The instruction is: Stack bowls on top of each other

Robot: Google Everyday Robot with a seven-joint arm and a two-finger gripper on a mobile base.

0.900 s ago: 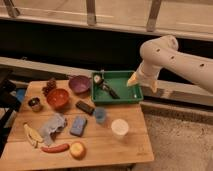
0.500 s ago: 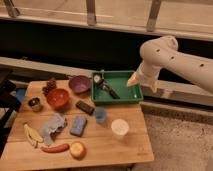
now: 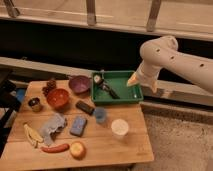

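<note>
The red-orange bowl [image 3: 58,98] sits on the wooden table [image 3: 131,145] at the left, upright and empty. The dark purple bowl [image 3: 79,84] sits just behind and to the right of it, close beside it, not stacked. My gripper [image 3: 142,86] hangs from the white arm at the right, above the right end of the green tray [image 3: 126,77], well away from both bowls. It holds nothing that I can see.
The green tray holds a brush and a small round object. On the table: small metal cup [image 3: 34,104], white cup [image 3: 120,128], blue cup [image 3: 100,115], dark bar [image 3: 85,107], blue sponge [image 3: 78,125], grey cloth [image 3: 52,126], banana [image 3: 33,134], apple [image 3: 77,149], chilli, pine cone.
</note>
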